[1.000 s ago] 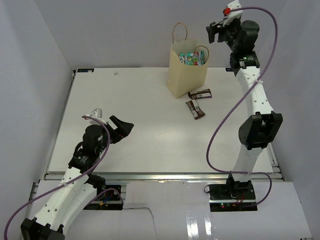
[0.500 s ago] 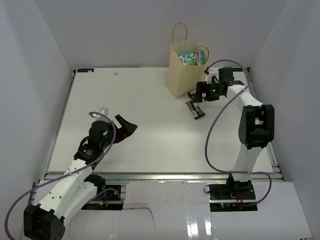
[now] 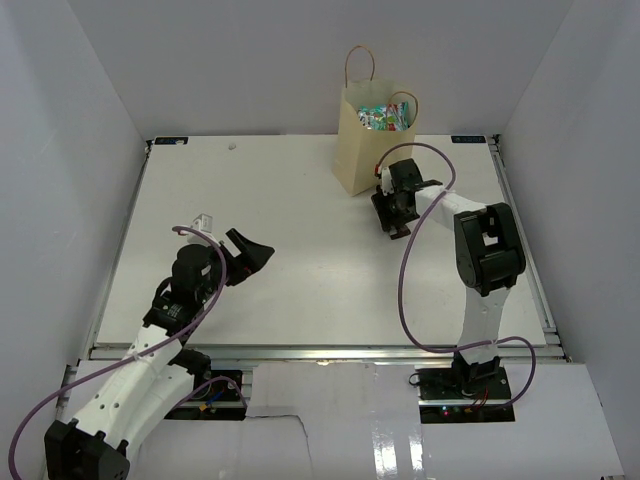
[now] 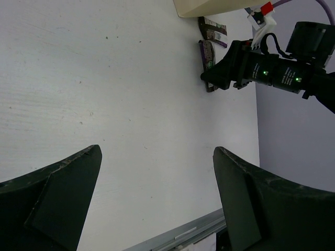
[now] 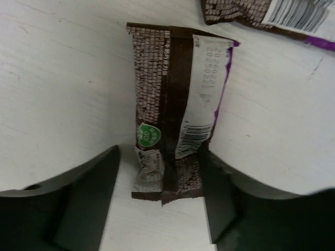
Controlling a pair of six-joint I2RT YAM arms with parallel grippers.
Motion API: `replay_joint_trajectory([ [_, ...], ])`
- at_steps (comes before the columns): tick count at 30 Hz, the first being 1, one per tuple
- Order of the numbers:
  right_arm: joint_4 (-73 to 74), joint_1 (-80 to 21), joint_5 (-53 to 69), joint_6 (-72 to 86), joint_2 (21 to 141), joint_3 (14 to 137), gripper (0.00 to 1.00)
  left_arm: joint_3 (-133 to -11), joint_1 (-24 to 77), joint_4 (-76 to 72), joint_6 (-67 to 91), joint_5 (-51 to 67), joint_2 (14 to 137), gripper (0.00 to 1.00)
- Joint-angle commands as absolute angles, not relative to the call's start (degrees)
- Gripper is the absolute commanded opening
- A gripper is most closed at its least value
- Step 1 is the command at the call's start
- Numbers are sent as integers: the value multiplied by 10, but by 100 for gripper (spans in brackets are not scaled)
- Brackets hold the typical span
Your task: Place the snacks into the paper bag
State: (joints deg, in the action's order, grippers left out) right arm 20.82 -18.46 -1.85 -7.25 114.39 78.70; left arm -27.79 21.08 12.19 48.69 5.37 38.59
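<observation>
Brown bar flat on table, near paper bag. Right gripper apart, straddling bar end. Advise: lower squarely, close across width, avoid second bar. Left gripper apart, idle.

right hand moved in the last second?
Yes. The right hand dropped from high beside the top of the paper bag to low in front of it, now open astride a dark brown bar.

One paper bag and two thin brown bars.
</observation>
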Motion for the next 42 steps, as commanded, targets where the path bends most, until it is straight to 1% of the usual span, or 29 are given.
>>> replay_joint_trajectory([
  [1,190,-182,-57,-91,1138,769,60,-274,209,124,492,55,382,98],
  [2,187,-183,-47,-96,1135,759,56,-273,209,121,492,56,386,98],
  [4,187,-179,-28,-104,1122,750,41,-274,209,119,492,61,389,98],
  [5,192,-178,-1,-109,1115,741,29,-274,209,119,491,61,392,98],
  [7,189,-175,66,-155,1073,724,13,-275,209,119,490,62,390,98],
  [9,187,-171,138,-208,1030,689,8,-273,209,119,490,63,386,98],
  [10,188,-165,181,-278,979,675,8,-272,209,119,491,63,383,98],
  [11,190,-164,264,-315,951,662,8,-270,209,118,492,62,381,98],
  [12,212,-164,312,-361,929,649,8,-267,209,118,494,62,377,98],
  [13,238,-165,393,-454,891,650,8,-264,209,117,494,62,375,98],
  [16,328,-173,482,-540,868,710,8,-261,209,107,495,67,380,98],
  [18,340,-178,500,-503,877,765,8,-265,209,105,492,69,385,98],
  [20,289,-182,504,-373,896,843,8,-270,209,105,491,72,394,98],
  [21,247,-185,485,-313,900,861,8,-271,209,105,490,72,395,98],
  [22,160,-189,429,-250,912,888,8,-271,209,105,490,71,395,98],
  [23,118,-191,397,-187,918,901,8,-271,209,107,491,70,393,98],
  [24,81,-195,362,-77,935,912,8,-270,209,108,494,69,392,98],
  [25,18,-198,286,-29,943,934,8,-269,209,111,495,69,387,98],
  [26,6,-201,241,59,955,952,8,-267,209,112,497,67,382,98],
  [27,-14,-205,153,95,983,971,8,-266,209,113,501,63,379,98],
  [28,-19,-205,118,131,998,992,8,-265,209,115,502,62,375,98],
  [31,-22,-201,48,223,1062,1085,8,-263,209,121,508,56,365,98],
  [33,-18,-200,29,270,1106,1154,8,-263,209,123,509,56,362,98],
  [37,-25,-199,-57,281,1157,1222,8,-265,209,131,512,53,357,98],
  [38,-27,-199,-65,271,1164,1230,12,-265,209,132,512,51,355,98],
  [39,-31,-198,-72,264,1172,1236,28,-263,209,134,512,50,352,98],
  [40,-33,-197,-69,248,1172,1233,36,-263,209,135,512,47,350,98],
  [41,-35,-196,-64,237,1172,1227,40,-261,209,135,513,47,349,98],
  [42,-46,-197,-55,228,1165,1210,48,-260,209,135,513,46,348,98],
])
